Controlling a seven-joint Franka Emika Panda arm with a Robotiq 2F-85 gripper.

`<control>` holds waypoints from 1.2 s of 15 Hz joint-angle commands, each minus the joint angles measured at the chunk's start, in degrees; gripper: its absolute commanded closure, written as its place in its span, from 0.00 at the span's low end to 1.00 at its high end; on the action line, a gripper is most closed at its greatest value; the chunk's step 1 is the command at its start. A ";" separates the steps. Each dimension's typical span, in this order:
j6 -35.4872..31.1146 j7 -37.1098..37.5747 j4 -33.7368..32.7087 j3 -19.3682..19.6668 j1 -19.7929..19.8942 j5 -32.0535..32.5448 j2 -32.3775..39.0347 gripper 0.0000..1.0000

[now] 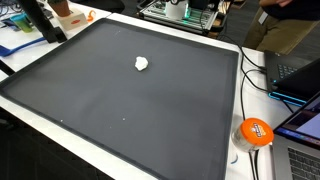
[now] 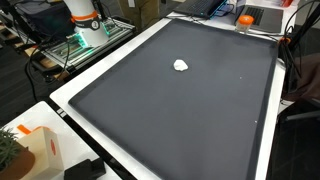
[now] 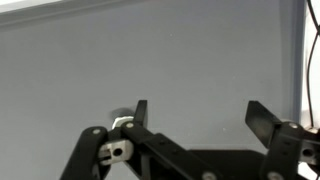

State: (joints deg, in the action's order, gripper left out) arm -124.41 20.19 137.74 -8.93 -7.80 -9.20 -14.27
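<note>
Handling looks barely begun: the hand [image 3: 197, 108] hangs with its fingers spread wide and empty over a plain grey surface, while the small white lump [image 1: 142, 64] lies alone and untouched near the middle of the dark table [image 1: 120, 115].

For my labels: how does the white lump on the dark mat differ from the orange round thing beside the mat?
The white lump is small and crumpled; the orange round thing is bigger and smooth. The lump lies on the dark mat; the orange thing sits off it. Nothing holds either.
</note>
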 commanded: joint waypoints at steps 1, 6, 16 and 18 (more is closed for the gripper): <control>0.11 -0.16 -0.12 -0.32 0.37 -0.09 -0.02 0.00; 0.11 -0.16 -0.17 -0.34 0.36 -0.09 0.10 0.00; 1.73 3.28 -2.67 -1.15 0.63 2.98 1.94 0.00; 2.04 3.24 -2.98 -1.13 0.59 2.93 2.07 0.00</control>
State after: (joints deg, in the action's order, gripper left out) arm -124.06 22.23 135.66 -9.37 -7.77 -7.42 -12.84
